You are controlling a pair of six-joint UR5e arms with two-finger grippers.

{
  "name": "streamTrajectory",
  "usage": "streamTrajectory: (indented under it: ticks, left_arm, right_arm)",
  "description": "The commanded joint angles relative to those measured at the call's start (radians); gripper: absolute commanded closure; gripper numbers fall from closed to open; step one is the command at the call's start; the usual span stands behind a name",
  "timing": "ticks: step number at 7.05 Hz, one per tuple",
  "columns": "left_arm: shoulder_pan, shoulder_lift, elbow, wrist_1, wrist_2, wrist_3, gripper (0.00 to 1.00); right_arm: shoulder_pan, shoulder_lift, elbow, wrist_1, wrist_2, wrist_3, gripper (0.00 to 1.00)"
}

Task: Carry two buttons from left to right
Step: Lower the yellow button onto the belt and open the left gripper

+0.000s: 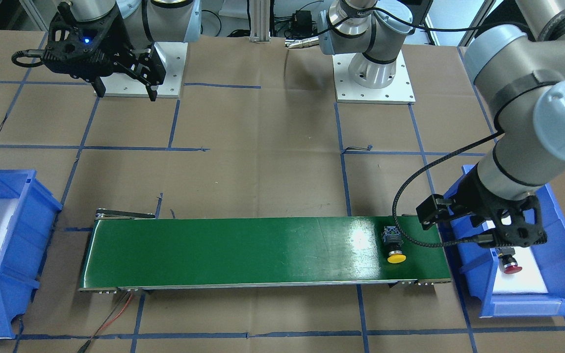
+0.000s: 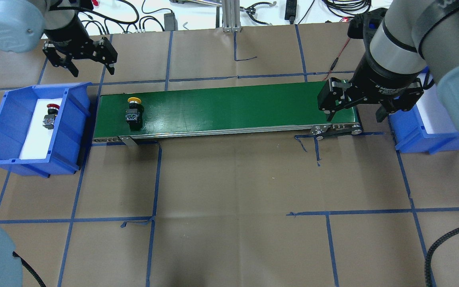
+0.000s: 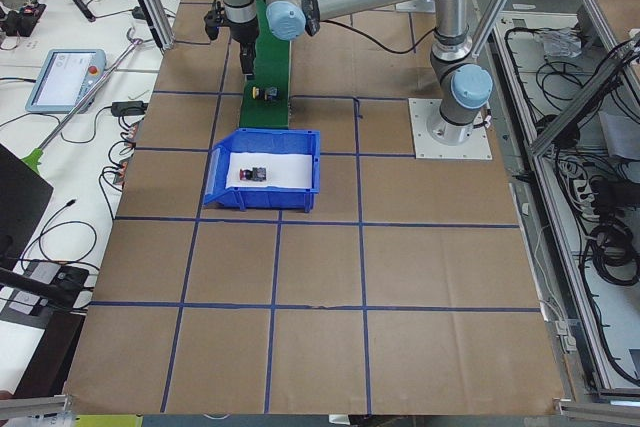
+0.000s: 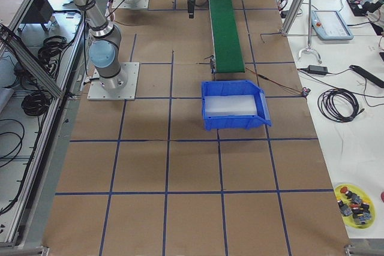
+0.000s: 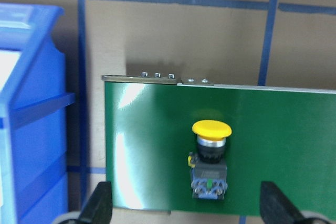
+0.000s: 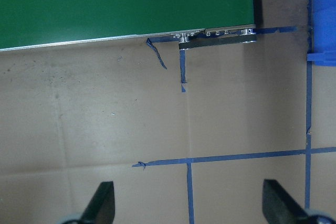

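Yellow-cap button (image 2: 133,113) by belt (image 2: 233,107) end edge; left gripper (image 2: 93,71), right gripper (image 2: 354,117) both spread apart.

belt (image 2: 229,107): bare green run from yellow button (image 2: 134,111) to the right end.
yellow button: lies on its side near the belt's left end, room all round.
left bin (image 2: 10,119): walls ring the red button (image 2: 50,117); top open.
left gripper (image 2: 93,73): fingers spread, high over yellow button.
right gripper (image 2: 355,117): fingers spread, high near the belt's right end.
right bin (image 2: 420,139): top open.
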State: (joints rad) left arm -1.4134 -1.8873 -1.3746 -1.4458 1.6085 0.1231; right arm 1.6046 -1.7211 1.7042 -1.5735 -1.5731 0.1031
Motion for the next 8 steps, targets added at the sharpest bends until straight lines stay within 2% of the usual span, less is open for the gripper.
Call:
streamTrajectory:
  ticks: [1,3,5,8]
  left_arm:
    - [0.058,0.014,0.041,-0.05,0.001,0.114,0.0]
    - [0.201,-0.01,0.042,-0.051,-0.01,0.293,0.0]
    - [0.255,-0.013,0.045,-0.036,-0.007,0.358,0.01]
    - [0.35,-0.091,0.068,-0.004,-0.015,0.473,0.01]
  right_arm:
    - [0.0,0.0,0.0,0.0,-0.001,0.0,0.0]
    - [0.0,0.0,0.0,0.0,0.001,0.001,0.0]
    - [0.0,0.0,0.002,0.001,-0.001,0.001,0.0]
    - [0.0,0.0,0.0,0.0,0.001,0.0,0.0]
